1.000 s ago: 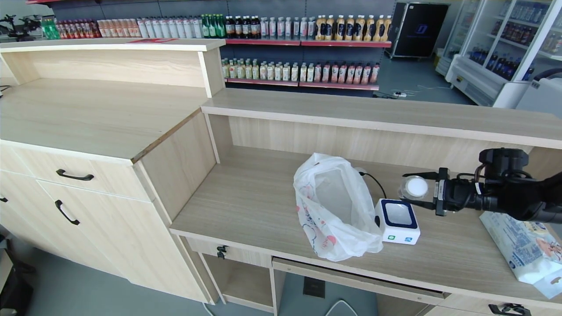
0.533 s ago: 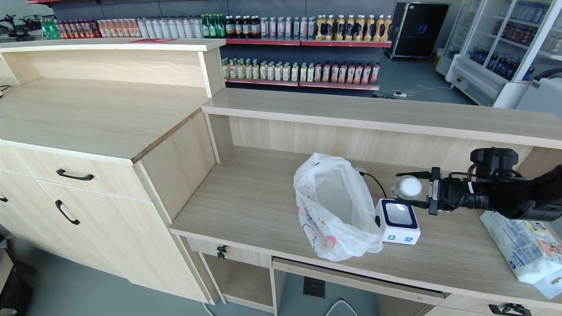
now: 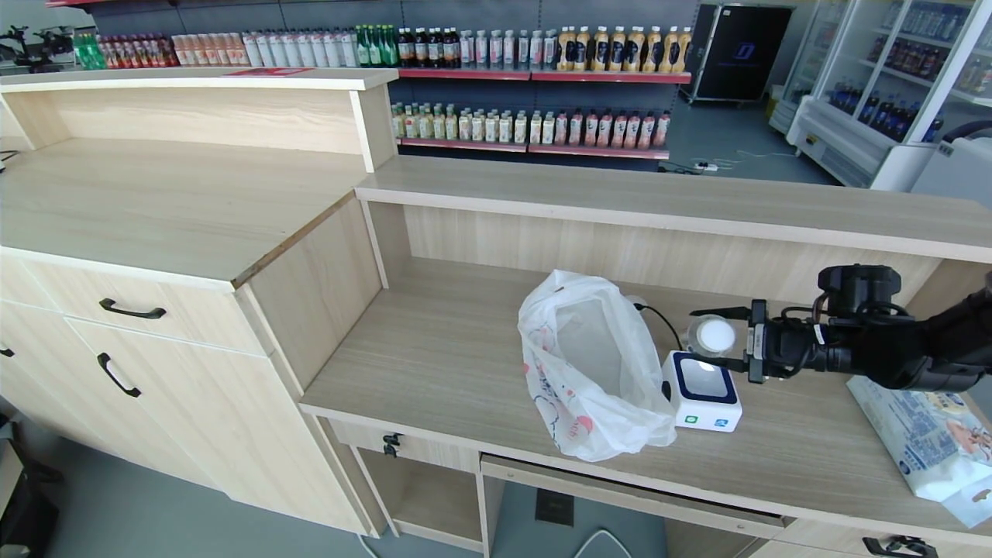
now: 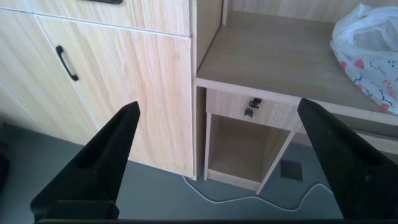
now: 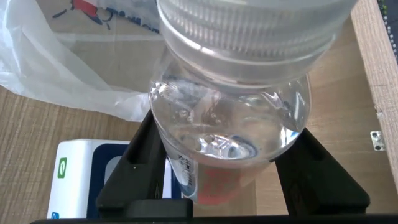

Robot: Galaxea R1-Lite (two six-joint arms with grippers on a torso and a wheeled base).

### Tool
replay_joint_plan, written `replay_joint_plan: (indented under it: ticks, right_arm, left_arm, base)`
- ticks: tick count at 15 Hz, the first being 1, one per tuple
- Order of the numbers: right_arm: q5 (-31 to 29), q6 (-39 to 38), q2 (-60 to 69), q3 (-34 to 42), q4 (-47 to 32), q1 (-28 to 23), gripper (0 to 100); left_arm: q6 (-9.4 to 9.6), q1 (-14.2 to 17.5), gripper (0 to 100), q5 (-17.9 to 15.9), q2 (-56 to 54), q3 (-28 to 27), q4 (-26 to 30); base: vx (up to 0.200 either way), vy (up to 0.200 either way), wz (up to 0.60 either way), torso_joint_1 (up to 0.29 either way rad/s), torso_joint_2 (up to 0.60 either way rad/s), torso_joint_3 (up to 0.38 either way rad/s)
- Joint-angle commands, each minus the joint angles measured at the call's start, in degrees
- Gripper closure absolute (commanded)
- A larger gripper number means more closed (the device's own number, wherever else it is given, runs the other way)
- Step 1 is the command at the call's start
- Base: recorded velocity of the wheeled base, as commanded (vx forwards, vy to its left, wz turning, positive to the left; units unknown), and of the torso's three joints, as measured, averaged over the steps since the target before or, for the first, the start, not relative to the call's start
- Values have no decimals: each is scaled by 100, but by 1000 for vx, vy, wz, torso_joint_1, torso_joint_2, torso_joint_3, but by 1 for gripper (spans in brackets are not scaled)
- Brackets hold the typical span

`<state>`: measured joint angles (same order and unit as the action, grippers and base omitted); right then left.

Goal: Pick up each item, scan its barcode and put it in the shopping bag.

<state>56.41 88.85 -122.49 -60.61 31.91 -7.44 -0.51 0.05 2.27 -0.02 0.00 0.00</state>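
Right pincer (image 3: 694, 336) is clamped around the clear bottle (image 3: 714, 335), seemingly just above the scanner (image 3: 701, 391).

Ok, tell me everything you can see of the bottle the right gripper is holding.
The bottle is clear plastic with a white ribbed cap and a label showing some red. It is held off the counter, roughly upright, with its cap pointing up, over the scanner. The right gripper clamps its body between two black fingers.
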Motion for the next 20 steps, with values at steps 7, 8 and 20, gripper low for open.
replay_joint_plan:
  ticks: [7, 8, 20]
  right_arm:
    - [2, -34, -82, -126, -1, 14, 100]
    - [2, -34, -91, -126, -1, 14, 100]
    - [2, -210, -302, -452, -36, 234, 100]
  left_arm:
    - [-2, 4, 0, 2, 2, 0, 0]
    - [-2, 4, 0, 2, 2, 0, 0]
    - [-2, 4, 0, 2, 2, 0, 0]
  base:
    - [0, 0, 0, 0, 0, 0]
    - [0, 0, 0, 0, 0, 0]
    - [0, 0, 0, 0, 0, 0]
